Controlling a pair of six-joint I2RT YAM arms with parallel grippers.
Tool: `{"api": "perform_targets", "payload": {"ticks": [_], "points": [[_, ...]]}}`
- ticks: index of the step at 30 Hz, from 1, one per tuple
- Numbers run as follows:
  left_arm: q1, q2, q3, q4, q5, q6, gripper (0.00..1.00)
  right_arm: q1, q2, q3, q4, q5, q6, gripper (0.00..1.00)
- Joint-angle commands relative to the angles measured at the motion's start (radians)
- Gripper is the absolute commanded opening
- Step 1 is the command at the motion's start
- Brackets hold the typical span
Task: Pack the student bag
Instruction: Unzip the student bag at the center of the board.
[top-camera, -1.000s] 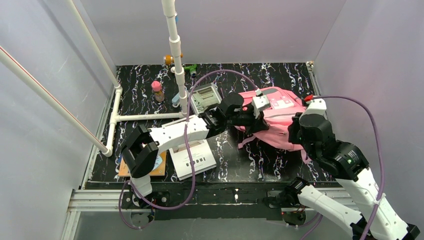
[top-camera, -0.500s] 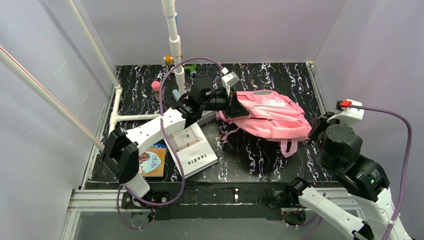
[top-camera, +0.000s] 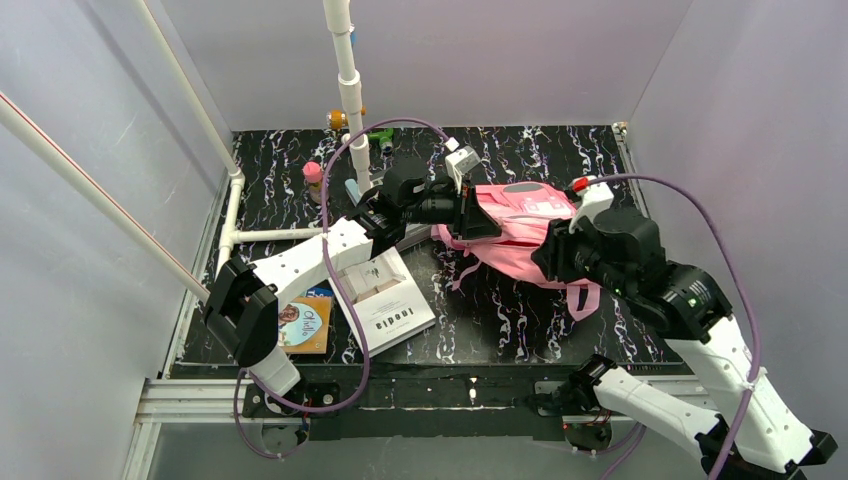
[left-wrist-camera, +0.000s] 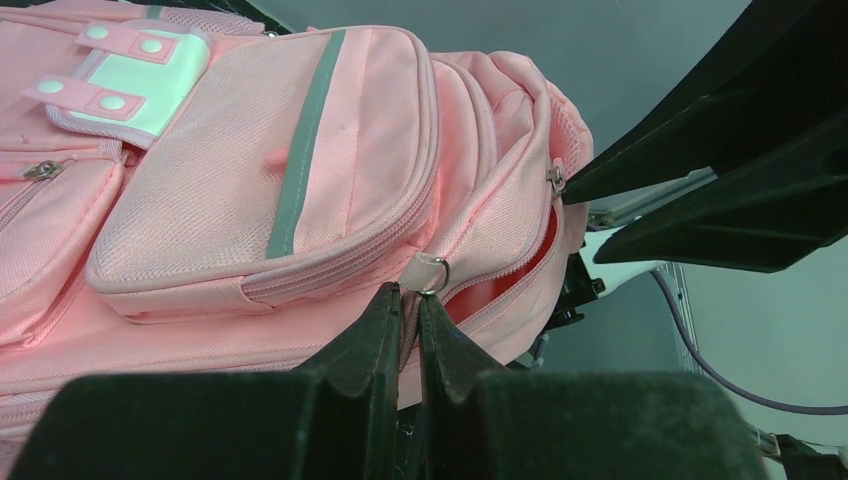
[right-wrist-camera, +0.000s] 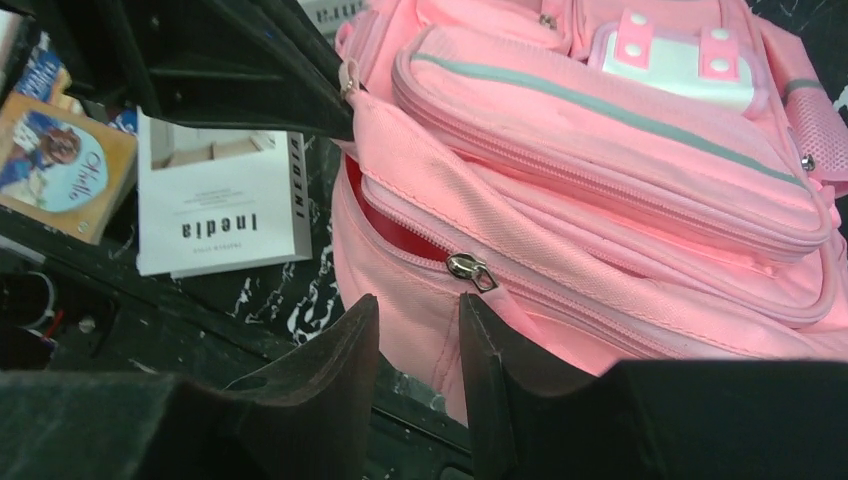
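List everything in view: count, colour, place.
student bag: one, pink, mid-table, main zip partly open
white book: one, white, near-left of the bag
picture book: one, orange-brown, left of the white book
bottle: one, pink cap, back left
orange item: one, back edge, too small to name
green item: one, back edge, too small to name
pipe frame: one, white, left side
table: one, black with white marbling
left claw: black, shut on the bag's zip tab
right claw: black, open by the zip slider
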Motion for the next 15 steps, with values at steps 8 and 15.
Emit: {"api": "perform_targets", "payload": {"ticks": [8, 15], "points": [[0.001, -0.054, 0.018, 0.081, 0.066, -0.044, 0.0, 0.001, 0.036, 0.066, -0.091, 0.047, -0.143, 0.49], [0.001, -0.058, 0.023, 0.082, 0.075, -0.044, 0.0, 0.001, 0.069, 0.096, -0.077, 0.014, -0.231, 0.49]]}}
